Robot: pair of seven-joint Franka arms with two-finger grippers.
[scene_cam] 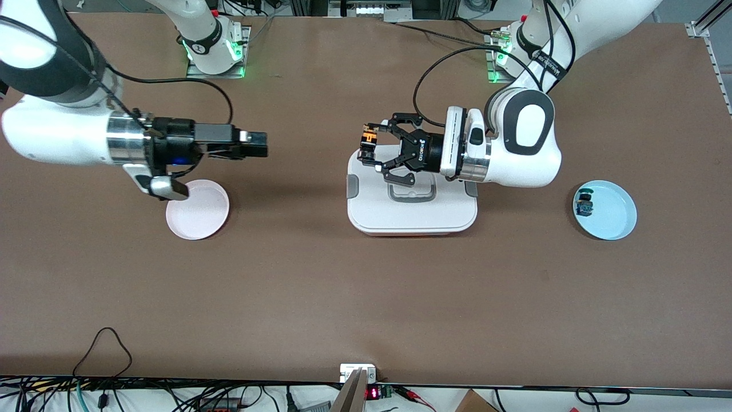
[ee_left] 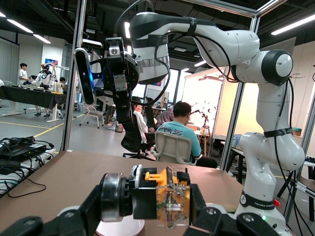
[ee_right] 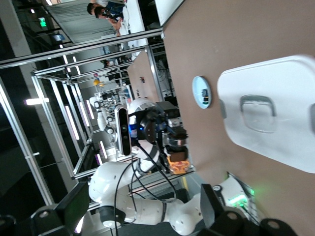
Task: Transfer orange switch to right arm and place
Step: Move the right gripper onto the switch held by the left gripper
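Note:
The orange switch (scene_cam: 369, 137) is gripped in my left gripper (scene_cam: 372, 147), a black claw that is shut on it and holds it in the air over the white box's edge nearest the robot bases. In the left wrist view the switch (ee_left: 165, 196) lies sideways between the fingers, its orange body and black cylinder plain. My right gripper (scene_cam: 263, 145) is open and empty, up over the table by the pink plate (scene_cam: 197, 220), and points at the switch with a wide gap between them. The right wrist view shows the switch (ee_right: 178, 163) straight ahead between its spread fingers (ee_right: 74, 206).
A white lidded box (scene_cam: 412, 212) with a grey handle stands mid-table. A light blue plate (scene_cam: 615, 214) at the left arm's end holds a blue-green switch (scene_cam: 584, 204). The pink plate lies at the right arm's end. Cables run along the table's near edge.

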